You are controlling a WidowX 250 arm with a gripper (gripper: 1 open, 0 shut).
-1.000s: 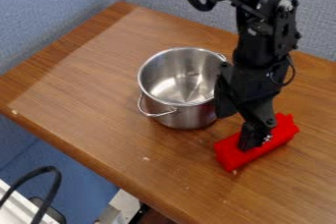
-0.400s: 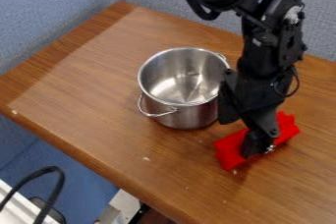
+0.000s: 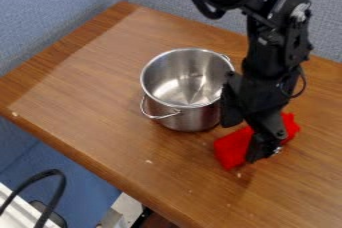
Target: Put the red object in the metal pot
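Nudged slightly left, the red block [image 3: 234, 150] sits under the open claw [image 3: 265, 156], lower right; center before closing.

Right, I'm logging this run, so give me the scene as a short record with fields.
pot: metal, upright on the wooden table, wire handle down its near side
pot contents: nothing seen inside
block: red, on the table beside the pot, partly hidden by the jaws
jaws: open, down over the block
task state: block not yet in pot
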